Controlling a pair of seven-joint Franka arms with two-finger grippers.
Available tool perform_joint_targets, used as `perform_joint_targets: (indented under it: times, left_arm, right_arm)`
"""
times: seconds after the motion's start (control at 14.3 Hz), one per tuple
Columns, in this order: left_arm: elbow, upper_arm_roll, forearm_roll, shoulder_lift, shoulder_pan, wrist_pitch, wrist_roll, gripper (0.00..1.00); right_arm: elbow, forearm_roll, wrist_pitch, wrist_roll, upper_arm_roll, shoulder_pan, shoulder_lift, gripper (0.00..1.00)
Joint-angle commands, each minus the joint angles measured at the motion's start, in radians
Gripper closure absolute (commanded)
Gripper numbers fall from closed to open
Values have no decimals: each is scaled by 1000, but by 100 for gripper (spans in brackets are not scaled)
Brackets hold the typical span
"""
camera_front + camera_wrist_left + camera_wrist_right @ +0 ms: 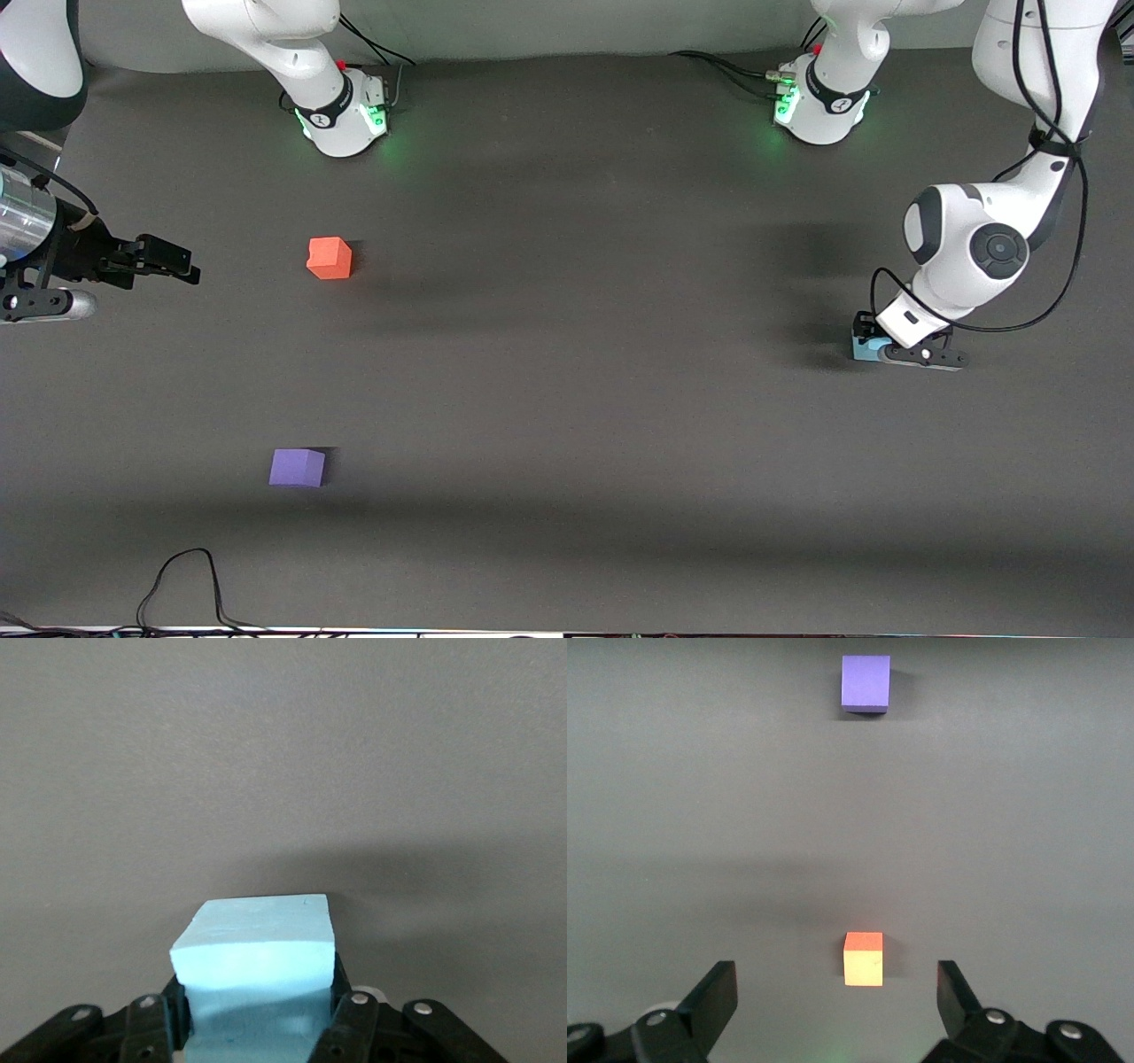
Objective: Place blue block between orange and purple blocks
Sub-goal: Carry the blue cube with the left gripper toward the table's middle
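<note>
While the dark grey surface (567, 399) carries only two cubes, the two arms stand well apart at its ends. Left arm: reaching down at its own end, left claw (873, 348) raised a little above the surface, its fingers (350, 1014) closed on two opposite side faces of the blue block (257, 943), which is held clear of the surface. Right arm: waiting at its end, right claw (168, 261) held with fingers (713, 997) spread wide, gripping nothing. Orange block (330, 258) lies toward the right arm's end; purple block (297, 467) sits nearer the front camera, well apart from it, gap unoccupied. Judgement: the blue block looks matte, light and foam-like, slightly yielding, unlikely to slip; flat opposite sides are the sound hold, with moderate pressure.
</note>
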Motion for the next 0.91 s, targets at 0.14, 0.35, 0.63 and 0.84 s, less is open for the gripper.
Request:
perform_joint_targets:
  times: [0.14, 0.35, 0.63, 0.84]
  left_arm:
    - [147, -36, 5, -138, -51, -380, -153, 54]
    - [245, -109, -2, -142, -177, -497, -396, 54]
    - [412, -188, -31, -33, -378, -506, -737, 54]
    - [590, -188, -19, 126, -542, -501, -916, 54]
  right_arm:
    - [-9, 0, -10, 15, -3, 11, 0, 0]
    - [-9, 0, -1, 18, 0, 13, 1, 0]
    - [-9, 6, 10, 184, 4, 80, -5, 0]
    - [6, 17, 17, 212, 4, 137, 6, 0]
